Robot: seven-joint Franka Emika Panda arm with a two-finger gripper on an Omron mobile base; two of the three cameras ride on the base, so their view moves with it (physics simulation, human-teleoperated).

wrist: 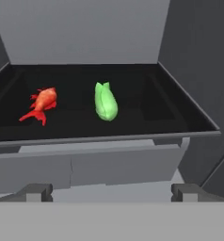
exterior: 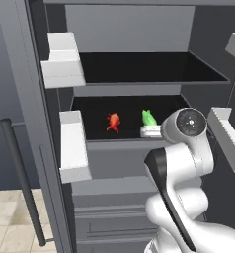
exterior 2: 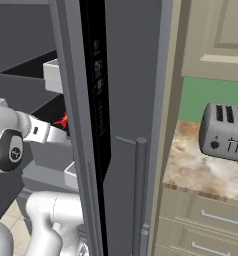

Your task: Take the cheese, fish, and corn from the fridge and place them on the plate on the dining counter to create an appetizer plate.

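Item 1. Gripper (wrist: 112, 190): nearest the camera, jaws standing fully apart and holding nothing, level with the front lip of the fridge (exterior: 129, 34) middle shelf and short of it.

Item 2. Corn (wrist: 106, 100): green husked cob lying flat on the black middle shelf, just behind the shelf's front lip, rounded end toward the gripper. Judged light, stiff, smooth-skinned and apt to roll; best taken across its thick middle, jaws straddling the short axis.

Item 3. Fish (wrist: 41, 104): red-orange, on the same shelf, left of the corn and apart from it, tail forward. Judged light, irregular, thin at fins and tail; take the body, not the tail.

Item 4. Upper shelf: above, bare as far as shown.
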